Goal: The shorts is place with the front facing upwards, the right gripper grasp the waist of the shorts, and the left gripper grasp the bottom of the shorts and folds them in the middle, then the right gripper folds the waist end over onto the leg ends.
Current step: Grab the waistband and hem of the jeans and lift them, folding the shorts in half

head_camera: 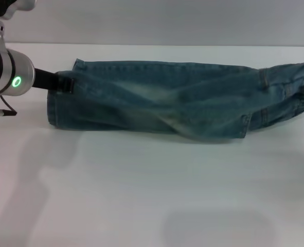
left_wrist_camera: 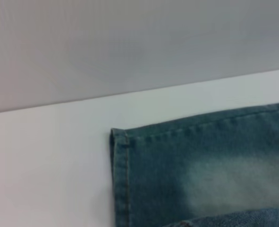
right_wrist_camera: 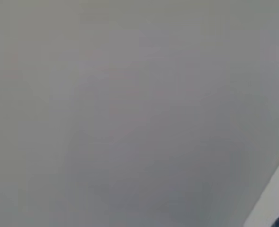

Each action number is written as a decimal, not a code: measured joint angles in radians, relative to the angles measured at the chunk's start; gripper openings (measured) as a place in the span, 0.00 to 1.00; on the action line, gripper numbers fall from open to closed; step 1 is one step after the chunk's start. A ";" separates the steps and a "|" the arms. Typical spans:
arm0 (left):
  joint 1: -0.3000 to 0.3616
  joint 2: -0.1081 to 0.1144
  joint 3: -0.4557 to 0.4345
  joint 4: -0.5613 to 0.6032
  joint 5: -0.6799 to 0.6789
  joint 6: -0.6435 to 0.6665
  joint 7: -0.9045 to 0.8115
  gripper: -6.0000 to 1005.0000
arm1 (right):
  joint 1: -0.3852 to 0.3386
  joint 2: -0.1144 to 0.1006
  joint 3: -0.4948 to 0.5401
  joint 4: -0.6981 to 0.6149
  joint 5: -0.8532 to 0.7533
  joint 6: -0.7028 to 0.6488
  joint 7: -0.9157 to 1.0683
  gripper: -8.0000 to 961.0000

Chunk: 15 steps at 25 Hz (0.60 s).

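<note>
A broad bare stretch of the white tabletop [head_camera: 141, 195] lies nearest the robot, crossed only by soft shadows. Beyond it, toward the far edge, the shorts [head_camera: 172, 103] stretch lengthwise across the tabletop, already doubled along their length so that one leg appears to lie over the other. The bottom of the shorts [head_camera: 53, 105], with its flat stitched hems, points to the tabletop's left side; the waist of the shorts [head_camera: 303, 92], gathered and puckered, reaches the right side of the head view. The left tool [head_camera: 64, 82], black on its silver arm with a green light ring, holds the upper layer's hem end raised above the tabletop, apparently pinching the denim there, a hold that would keep the legs aligned for the lengthwise fold. The left wrist view shows the lower layer's hem corner [left_wrist_camera: 120, 142] lying flat on the tabletop. The right tool is not seen in any view; its wrist camera shows mostly grey wall. Judging by the layout, the waist-over-hems fold is not yet done.
</note>
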 joint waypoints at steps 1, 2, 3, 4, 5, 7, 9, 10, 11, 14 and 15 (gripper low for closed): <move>0.000 0.000 -0.003 -0.001 0.000 0.005 -0.002 0.23 | 0.002 0.000 0.008 0.019 0.017 0.006 -0.001 0.04; 0.000 0.000 -0.008 -0.003 -0.001 0.012 -0.005 0.23 | 0.003 -0.001 0.016 0.037 0.035 0.012 -0.002 0.04; 0.000 0.000 -0.012 -0.006 -0.001 0.017 -0.008 0.23 | 0.003 -0.001 0.025 0.051 0.050 0.017 -0.002 0.04; -0.002 0.000 -0.015 -0.010 -0.001 0.025 -0.012 0.23 | 0.002 -0.002 0.034 0.060 0.061 0.020 -0.003 0.04; -0.005 0.000 -0.019 -0.016 -0.003 0.033 -0.015 0.23 | 0.000 -0.002 0.044 0.067 0.069 0.022 -0.002 0.04; -0.013 0.001 -0.023 -0.029 -0.009 0.045 -0.017 0.23 | 0.000 -0.002 0.068 0.086 0.076 0.025 -0.001 0.04; -0.024 0.001 -0.028 -0.046 -0.016 0.058 -0.018 0.23 | 0.006 -0.002 0.088 0.105 0.077 0.029 0.000 0.04; -0.031 0.001 -0.030 -0.056 -0.020 0.065 -0.018 0.23 | 0.010 -0.002 0.093 0.109 0.077 0.029 -0.001 0.04; -0.037 0.001 -0.031 -0.066 -0.025 0.070 -0.018 0.23 | 0.013 -0.002 0.095 0.111 0.077 0.029 -0.001 0.04; -0.058 0.001 -0.032 -0.098 -0.038 0.087 -0.017 0.23 | 0.025 -0.004 0.098 0.111 0.078 0.028 0.000 0.04; -0.063 0.001 -0.032 -0.107 -0.040 0.092 -0.016 0.24 | 0.030 -0.004 0.101 0.111 0.078 0.026 0.000 0.05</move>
